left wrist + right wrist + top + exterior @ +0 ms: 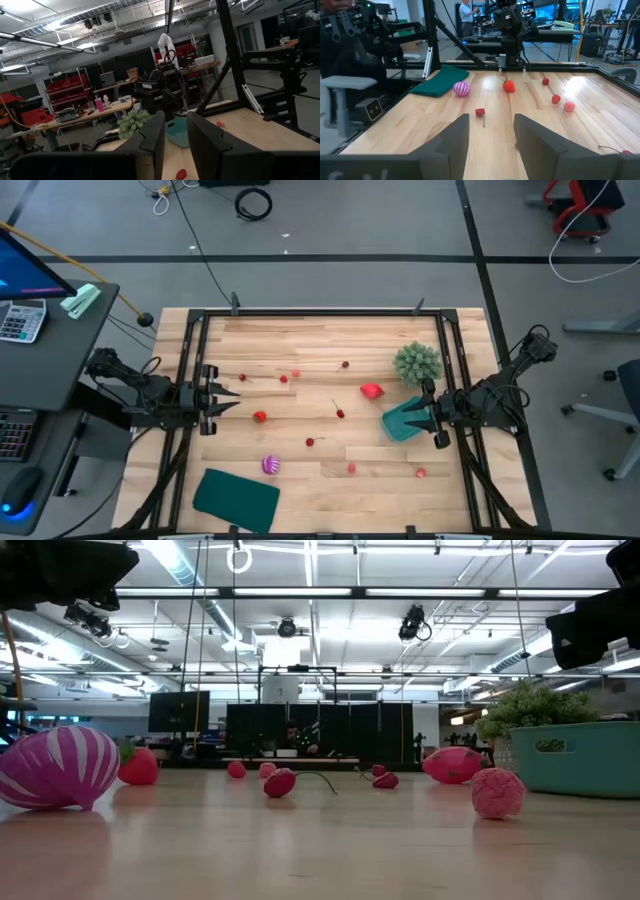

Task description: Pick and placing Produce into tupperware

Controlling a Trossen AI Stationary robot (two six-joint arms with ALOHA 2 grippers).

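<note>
Teal plastic marks the goal: the tupperware (403, 421) sits at the desk's (320, 330) right edge, directly under the right end effector (428, 418), with the green bushy clump (417, 363) just beside it at 12 o'clock. The tub looks tilted, its long axis running roughly from 8 to 2 o'clock in the high view.

The right end effector stands parted with nothing between its fingers (454, 137); it does not grip the tub wall. The left end effector (212, 402) waits at the left edge, its fingers (152, 135) slightly apart and empty.

From the left end effector, the nearest produce is a cherry at about 1 o'clock, near, with small red pieces (283, 379) at 2 o'clock. The striped ball (271, 465) lies farther off at 5 o'clock, beside the dark teal sheet (236, 496). A larger pink-red fruit (372, 391) lies at 10 o'clock from the tub, nearer the right arm; its long axis runs about 9 to 3. Judging by reach, the left arm suits the left-hand pieces.
</note>
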